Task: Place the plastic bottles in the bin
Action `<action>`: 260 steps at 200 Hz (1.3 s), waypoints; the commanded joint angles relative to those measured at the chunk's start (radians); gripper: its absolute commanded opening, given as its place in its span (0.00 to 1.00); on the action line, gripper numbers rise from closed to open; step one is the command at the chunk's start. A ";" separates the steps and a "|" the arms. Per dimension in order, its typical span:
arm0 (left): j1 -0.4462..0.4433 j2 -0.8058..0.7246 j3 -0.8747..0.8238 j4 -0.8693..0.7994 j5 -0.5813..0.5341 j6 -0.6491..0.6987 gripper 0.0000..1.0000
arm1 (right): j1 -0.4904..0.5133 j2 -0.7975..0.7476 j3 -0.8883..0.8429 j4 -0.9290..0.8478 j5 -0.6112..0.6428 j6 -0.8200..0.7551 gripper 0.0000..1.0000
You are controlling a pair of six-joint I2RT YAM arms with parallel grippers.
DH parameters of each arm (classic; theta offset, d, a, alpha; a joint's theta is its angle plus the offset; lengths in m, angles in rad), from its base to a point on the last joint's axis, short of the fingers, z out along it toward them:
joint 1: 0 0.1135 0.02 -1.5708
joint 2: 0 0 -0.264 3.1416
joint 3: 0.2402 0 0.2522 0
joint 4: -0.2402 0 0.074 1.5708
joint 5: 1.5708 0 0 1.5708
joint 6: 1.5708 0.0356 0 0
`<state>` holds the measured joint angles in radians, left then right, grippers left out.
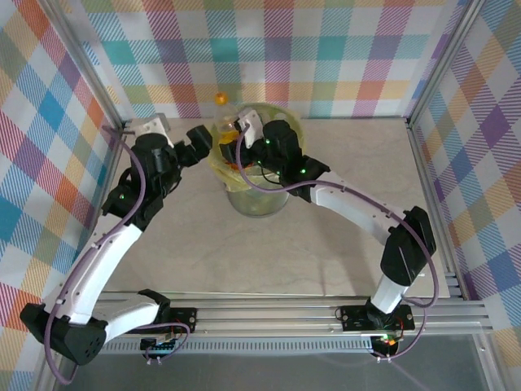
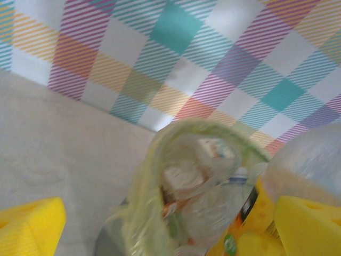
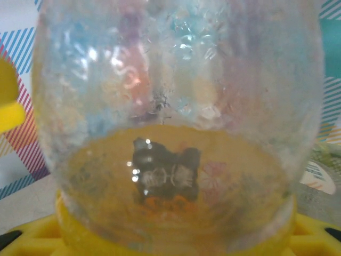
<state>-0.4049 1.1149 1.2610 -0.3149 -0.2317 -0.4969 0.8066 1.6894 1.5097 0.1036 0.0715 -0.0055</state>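
Seemingly mid-drop: a clear bottle (image 3: 176,133) sits between the right gripper's (image 1: 242,130) jaws over the bin (image 1: 259,204) near the table's far edge, and whether they are clamping it cannot be told. The left gripper (image 1: 199,137) gapes alongside. Next comes a full release, then lifting clear.

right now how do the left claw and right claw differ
The left claw is wide open and empty; the right claw has a yellow-labelled bottle between its fingers. The left claw sits beside the bin; the right claw is above its mouth. Both have yellow fingers.
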 commanded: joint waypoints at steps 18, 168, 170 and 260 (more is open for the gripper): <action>0.022 0.161 0.149 0.079 0.143 0.048 0.93 | 0.002 -0.055 -0.050 0.071 0.074 0.023 0.65; 0.021 0.438 0.373 0.045 0.312 0.094 0.74 | 0.002 -0.157 -0.070 -0.056 0.317 0.120 1.00; 0.023 0.438 0.373 0.045 0.312 0.094 0.75 | 0.001 -0.156 -0.068 -0.063 0.325 0.122 1.00; 0.021 0.465 0.399 -0.006 0.273 0.124 0.77 | 0.001 -0.159 0.055 -0.294 0.502 0.171 1.00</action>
<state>-0.3889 1.5681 1.6226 -0.2981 0.0586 -0.3977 0.8047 1.5513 1.5143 -0.1257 0.5232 0.1406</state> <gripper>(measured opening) 0.766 0.996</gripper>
